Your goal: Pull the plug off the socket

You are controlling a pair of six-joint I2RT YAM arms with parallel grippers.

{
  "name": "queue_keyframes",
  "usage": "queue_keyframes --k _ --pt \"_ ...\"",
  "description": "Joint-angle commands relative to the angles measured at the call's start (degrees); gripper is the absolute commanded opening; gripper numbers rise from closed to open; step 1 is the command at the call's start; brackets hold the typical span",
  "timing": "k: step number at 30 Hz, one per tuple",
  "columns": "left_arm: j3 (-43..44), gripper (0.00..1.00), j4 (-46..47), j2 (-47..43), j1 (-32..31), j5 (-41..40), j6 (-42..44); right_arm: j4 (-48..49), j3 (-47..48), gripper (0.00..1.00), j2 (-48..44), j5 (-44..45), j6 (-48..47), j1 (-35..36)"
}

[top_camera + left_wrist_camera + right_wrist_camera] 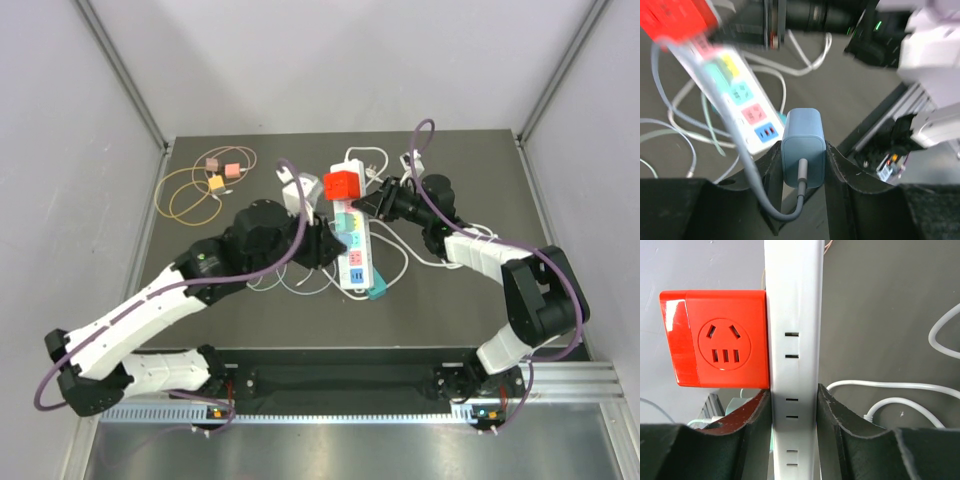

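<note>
Plug gripped and, I judge, just free of its socket: the pull is the step in hand.
My left pincer (802,156) is clamped on the blue plug (802,142), which sits apart from the power strip (742,95) at its 10 o'clock. My right pincer (794,405) is clamped on the strip's edge beside the red adapter (722,345). Next: carry the plug clear, minding its cable (772,212).

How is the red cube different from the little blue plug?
The red cube is bright red; the blue plug is pale blue. The red cube sits on the power strip; the blue plug is pinched in the left end effector. The red cube shows socket holes; the blue plug trails a grey cable. Both are boxy.
</note>
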Motion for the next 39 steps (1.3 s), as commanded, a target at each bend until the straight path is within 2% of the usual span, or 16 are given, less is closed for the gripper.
queue_keyframes --k 1,4,9,15,21,30,34,39 --pt "9.94 0.0 -2.85 -4.64 0.09 -6.69 4.47 9.34 1.24 0.0 -1.01 -1.64 2.05 -0.82" --pt "17.84 0.0 -6.82 -5.17 0.09 -10.23 7.11 9.42 1.24 0.0 -0.92 -1.82 2.31 -0.99" --pt "24.19 0.0 -7.61 -5.7 0.09 -10.58 8.78 9.51 1.32 0.0 -0.92 -1.82 2.32 -1.17" --pt "35.17 0.0 -10.0 -2.45 0.09 -21.3 15.72 9.51 1.32 0.0 -0.83 -1.9 2.4 -1.17" --pt "40.28 0.0 3.26 -2.18 0.09 -25.08 20.29 9.51 1.41 0.0 -0.31 -2.17 2.4 -1.17" --pt "39.67 0.0 21.8 -3.15 0.09 -31.07 26.01 9.78 1.5 0.0 0.05 -2.43 2.75 -1.17" --pt "40.36 0.0 26.91 -3.85 0.09 -31.24 25.57 9.78 1.59 0.0 0.22 -2.52 2.84 -1.17" --pt "43.35 0.0 28.68 -3.58 0.09 -30.36 23.99 9.78 1.59 0.0 0.4 -2.52 2.93 -1.26"
